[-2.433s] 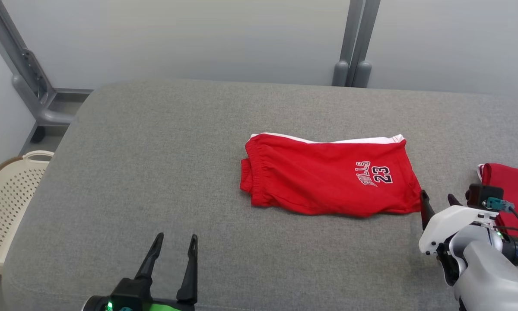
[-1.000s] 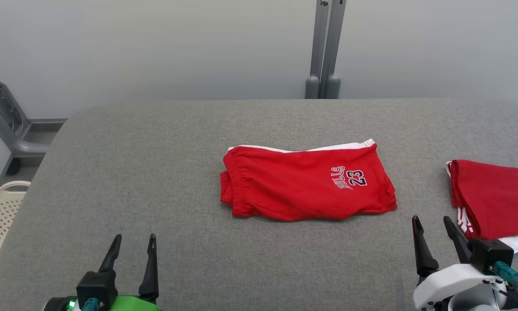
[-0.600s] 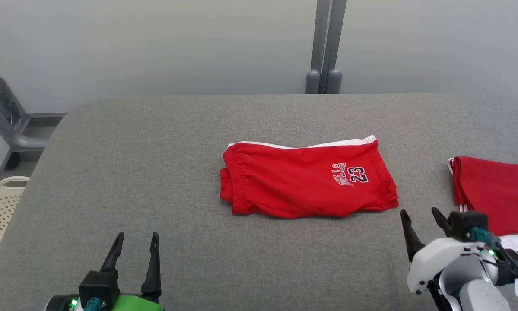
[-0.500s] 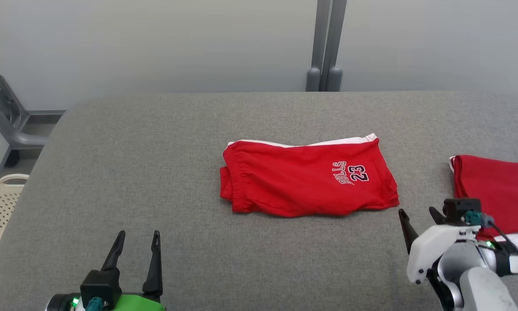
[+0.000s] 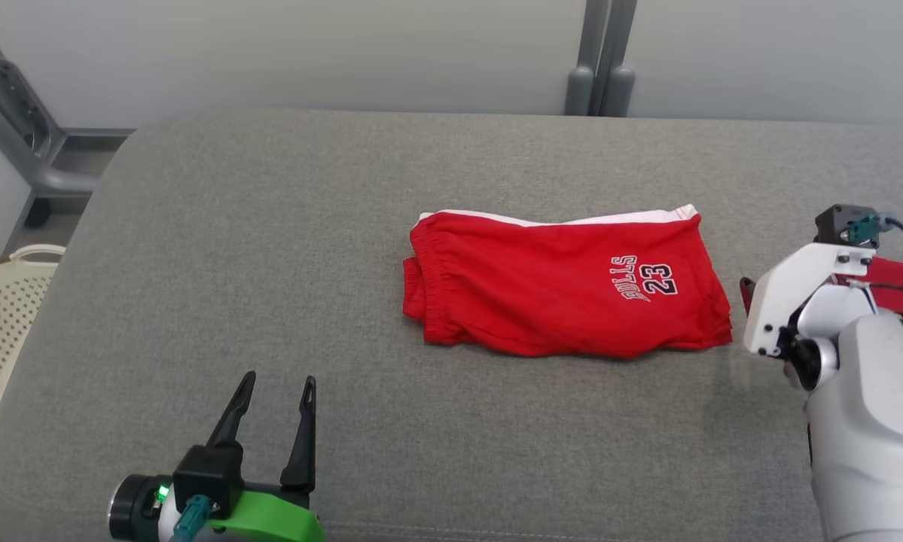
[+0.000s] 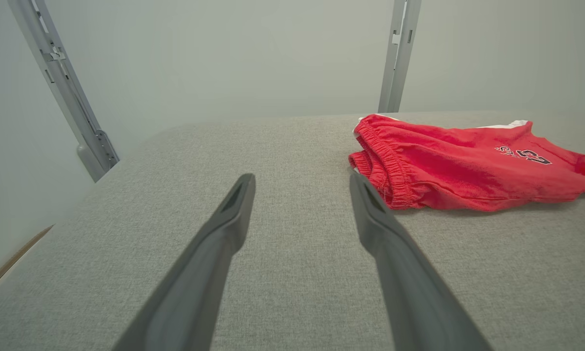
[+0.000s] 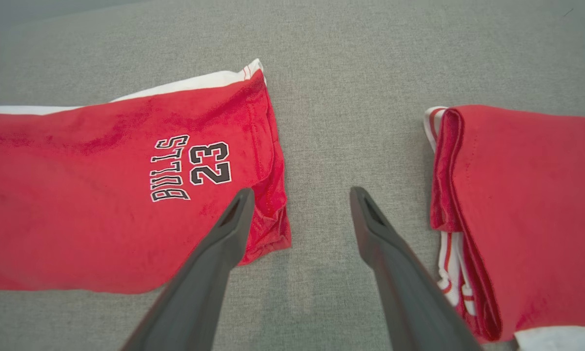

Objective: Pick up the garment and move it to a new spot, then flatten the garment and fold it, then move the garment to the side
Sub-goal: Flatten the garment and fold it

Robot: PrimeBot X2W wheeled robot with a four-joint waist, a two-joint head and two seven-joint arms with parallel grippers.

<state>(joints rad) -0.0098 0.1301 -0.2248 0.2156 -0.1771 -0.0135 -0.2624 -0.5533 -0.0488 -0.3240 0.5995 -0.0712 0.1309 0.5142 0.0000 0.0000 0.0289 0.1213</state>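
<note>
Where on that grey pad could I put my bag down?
The wide bare stretch of grey pad left of the red Bulls shorts, ahead of the left claw. Crowded: the narrow strip between the shorts and the folded red garment, where the right claw hovers.

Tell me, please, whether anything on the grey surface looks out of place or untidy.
Nothing serious. The folded red shorts lie flat, though a white layer peeks out along their far edge and the hem end is slightly rumpled. The second red garment beside them has striped white fabric sticking out underneath.
</note>
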